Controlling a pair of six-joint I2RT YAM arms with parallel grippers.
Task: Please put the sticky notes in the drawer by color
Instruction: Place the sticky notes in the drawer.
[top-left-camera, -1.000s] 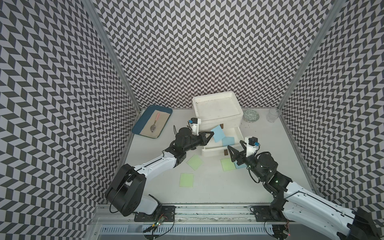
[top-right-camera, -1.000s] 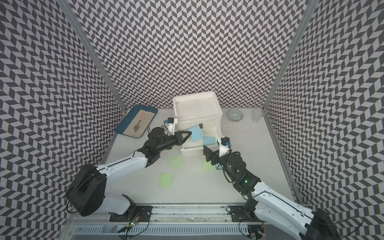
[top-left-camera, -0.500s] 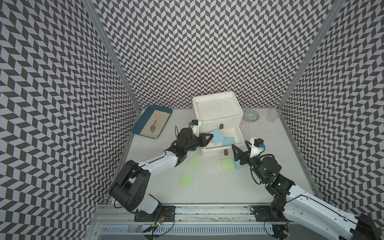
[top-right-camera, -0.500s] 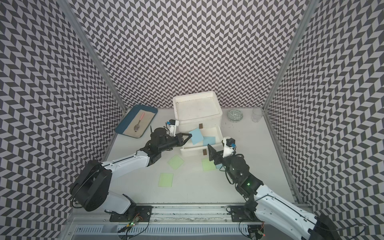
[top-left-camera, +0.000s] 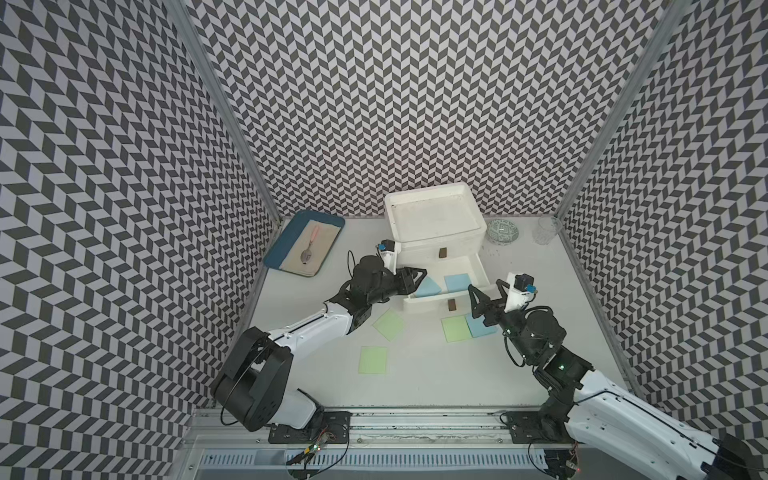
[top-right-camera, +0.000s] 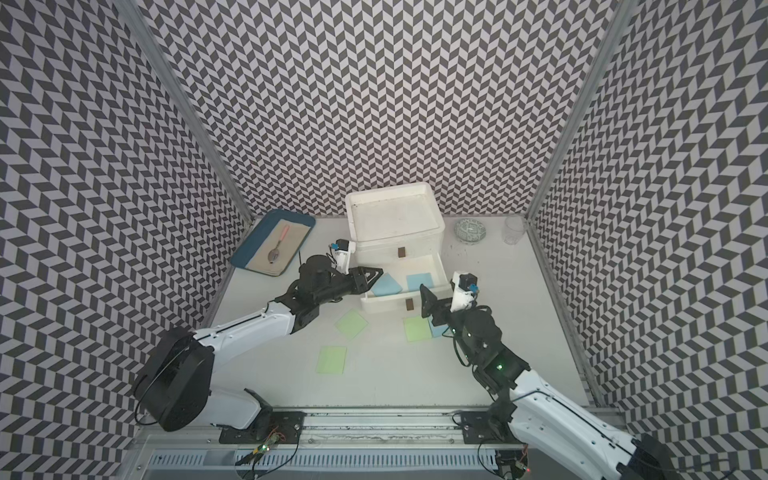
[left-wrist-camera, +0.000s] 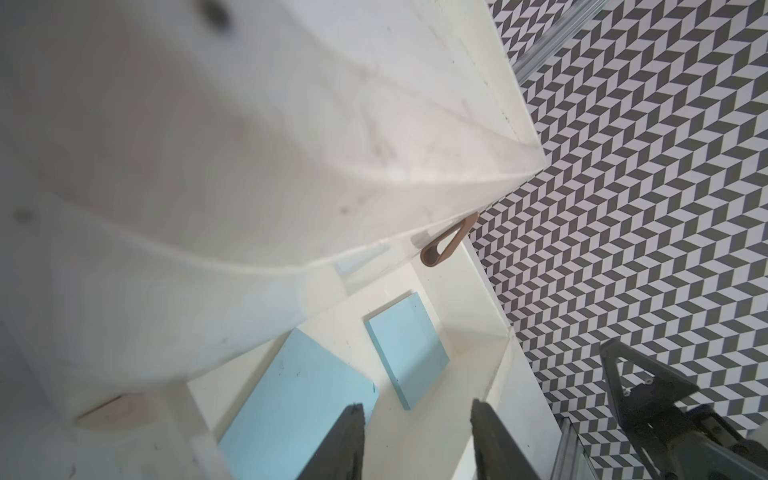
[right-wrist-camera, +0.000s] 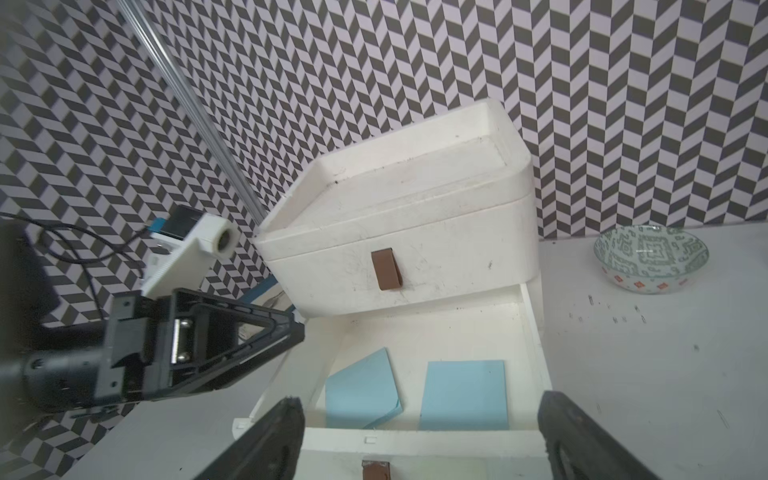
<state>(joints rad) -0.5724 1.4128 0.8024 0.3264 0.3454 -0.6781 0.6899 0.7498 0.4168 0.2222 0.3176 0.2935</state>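
Sticky notes (top-left-camera: 457, 281) lay in two places in both top views. Just right of the frame's centre, the open lower drawer (top-left-camera: 478, 266) held two: a flat blue note (top-right-camera: 419, 281) and, on its left, a skewed blue note (top-left-camera: 428, 286) at the drawer's left wall. Below the drawer, on the table (top-left-camera: 436, 386), lay a green note (top-left-camera: 389, 324), a second green note (top-left-camera: 373, 360) lower still, and a third green note (top-left-camera: 455, 328) edge to edge with a third blue note (top-left-camera: 482, 328).

The left pincer (top-left-camera: 415, 279) reached in from the frame's left over the drawer's left wall, just beside the skewed blue note. Its jaws stood parted with nothing between them, and in the left wrist view its fingers (left-wrist-camera: 353, 440) hung apart above that note. The right pincer (top-left-camera: 488, 295) hovered at the drawer's right front corner, above the third blue note, jaws spread wide and empty.

The upper drawer (top-left-camera: 440, 241) was shut. A tray (top-left-camera: 286, 257) with a spoon (top-left-camera: 309, 249) sat at upper left of the table. A bowl (top-left-camera: 503, 231) and a glass (top-left-camera: 548, 228) sat at upper right.
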